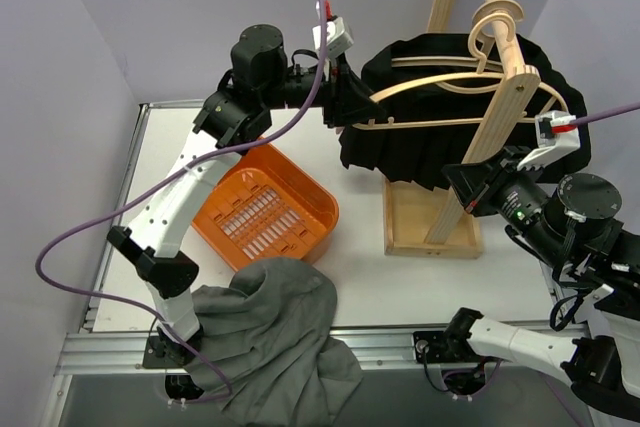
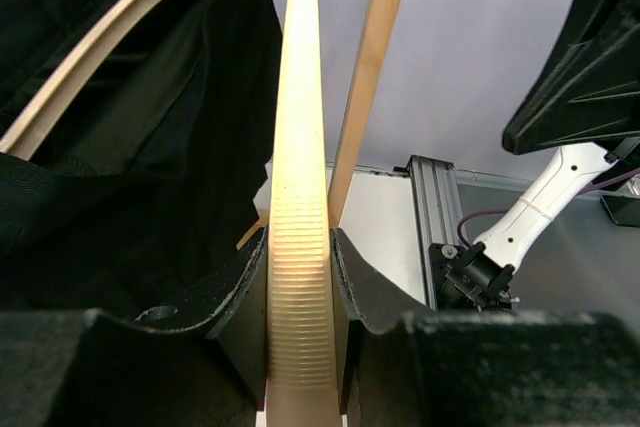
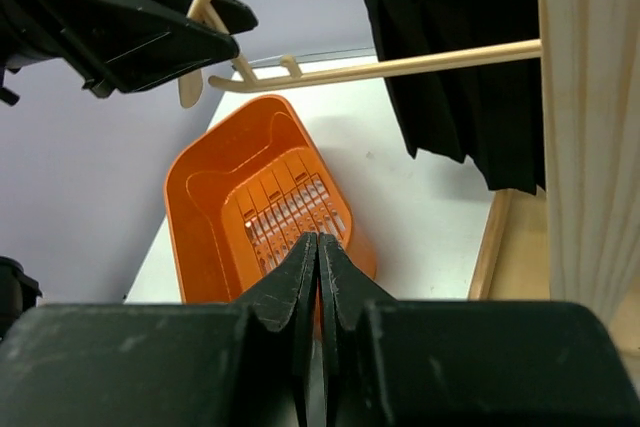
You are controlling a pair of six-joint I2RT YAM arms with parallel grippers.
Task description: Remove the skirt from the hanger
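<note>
A black pleated skirt (image 1: 400, 152) hangs on a wooden hanger (image 1: 430, 82) hooked over the wooden rack's rail. My left gripper (image 1: 362, 105) is shut on the left arm of a second, empty hanger in front of the skirt's; in the left wrist view the jaws (image 2: 300, 277) clamp the ribbed wooden arm (image 2: 300, 147), with the skirt (image 2: 120, 147) to the left. My right gripper (image 1: 452, 177) is shut and empty, just below the skirt's lower right hem beside the rack post. In the right wrist view its tips (image 3: 318, 242) are pressed together, below the hanger's bar (image 3: 400, 67) and the skirt (image 3: 460, 77).
An orange basket (image 1: 265, 209) sits on the table left of the rack and shows in the right wrist view (image 3: 220, 197). A grey cloth (image 1: 270, 337) lies over the near table edge. The rack's slanted post (image 1: 500, 117) and box base (image 1: 430, 229) stand at centre right.
</note>
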